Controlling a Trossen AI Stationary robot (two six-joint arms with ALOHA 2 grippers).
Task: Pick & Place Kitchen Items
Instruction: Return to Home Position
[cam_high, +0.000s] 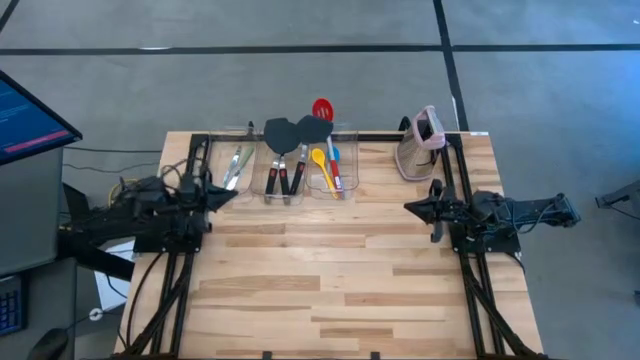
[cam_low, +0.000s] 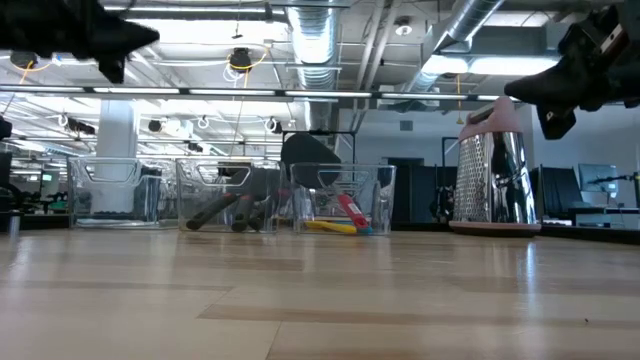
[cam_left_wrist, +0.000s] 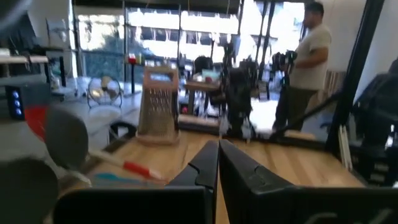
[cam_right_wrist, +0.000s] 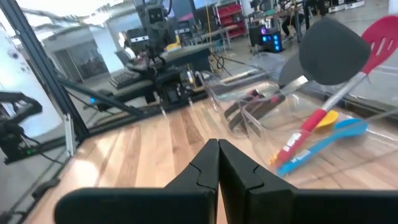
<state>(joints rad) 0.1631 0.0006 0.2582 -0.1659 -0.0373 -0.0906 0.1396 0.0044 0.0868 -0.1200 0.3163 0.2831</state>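
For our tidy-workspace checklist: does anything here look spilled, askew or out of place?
Nothing looks spilled or damaged. The spatulas and red slotted spoon lean out past the far rims of their clear bins, heads overhanging, and only the grater stands outside a bin.

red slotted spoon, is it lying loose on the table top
No, the red slotted spoon leans inside the rightmost clear bin, with its head sticking out past the rim.

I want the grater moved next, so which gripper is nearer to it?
Right. The right gripper is close by the grater; the left gripper is far across the table.
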